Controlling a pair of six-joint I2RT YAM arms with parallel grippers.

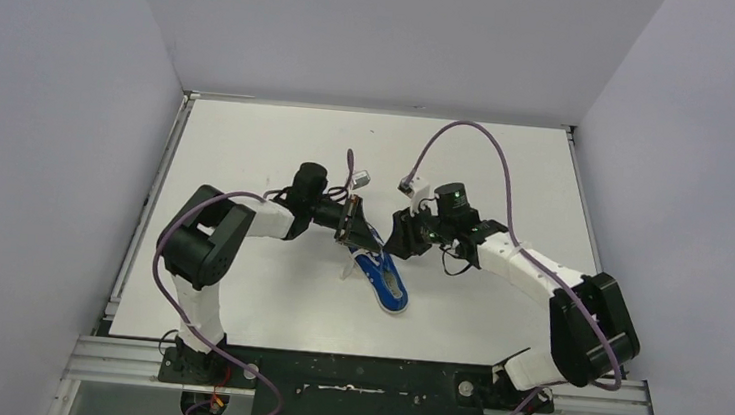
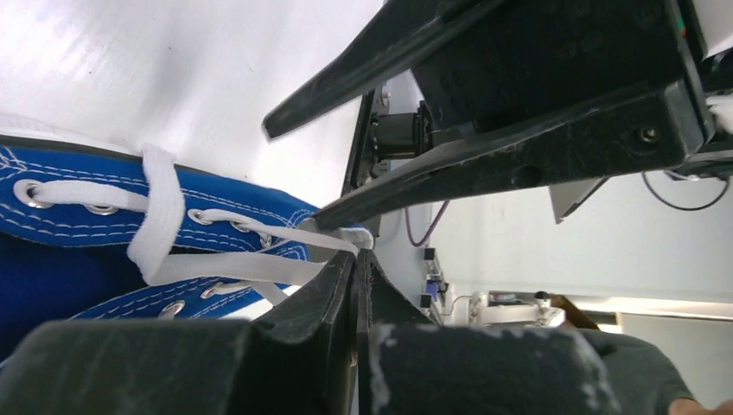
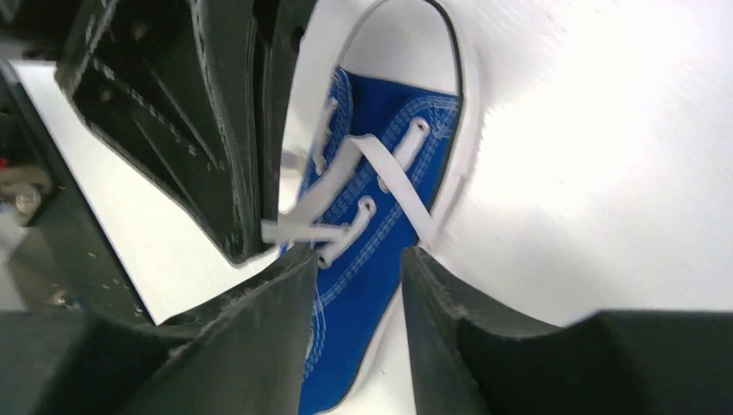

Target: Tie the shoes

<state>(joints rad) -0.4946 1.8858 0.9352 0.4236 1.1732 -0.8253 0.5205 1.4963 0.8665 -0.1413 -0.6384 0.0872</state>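
Observation:
The small blue sneaker [image 1: 383, 281] lies on the white table between both grippers, its heel towards the near edge. My left gripper [image 1: 365, 235] is shut, and in its wrist view [image 2: 358, 253] a white lace [image 2: 251, 270] runs from the eyelets into its closed tips. The shoe's blue upper [image 2: 69, 226] fills the left of that view. My right gripper [image 1: 397, 242] is open. In its wrist view [image 3: 354, 259] it straddles the shoe's blue side [image 3: 380, 277], close to the lace end [image 3: 285, 232] that sticks out of the left gripper's tips [image 3: 251, 246].
The two grippers are nearly tip to tip over the shoe's lacing. The right gripper's open fingers [image 2: 484, 164] fill the upper right of the left wrist view. Grey walls enclose the table [image 1: 279, 140] on three sides, and purple cables loop above both arms.

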